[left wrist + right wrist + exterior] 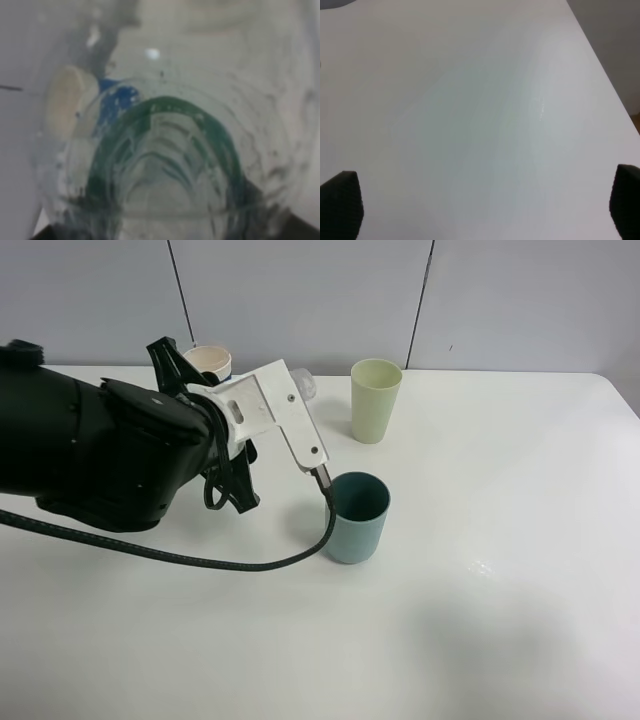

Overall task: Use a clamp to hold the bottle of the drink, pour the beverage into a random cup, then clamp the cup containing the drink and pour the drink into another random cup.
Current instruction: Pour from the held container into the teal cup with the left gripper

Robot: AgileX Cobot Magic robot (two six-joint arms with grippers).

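A clear plastic bottle is gripped by the left hand, whose jaws are closed on it. In the left wrist view the bottle is pressed so near the lens that it fills almost the whole frame as a blur, and a green ring is seen around its body. In the exterior high view only a small translucent part of the bottle is seen, past the white camera bracket on the left arm; whether it is upright or tilted cannot be told.

Three cups are set on the white table. A blue cup stands upright just beside the bracket's tip, nearest the camera. A pale green cup stands farther back, apart from it. A cream cup is partly hidden behind the left arm. A black cable is looped from the bracket across the table.

The right hand is held wide open above a bare stretch of table, with nothing between its fingertips.
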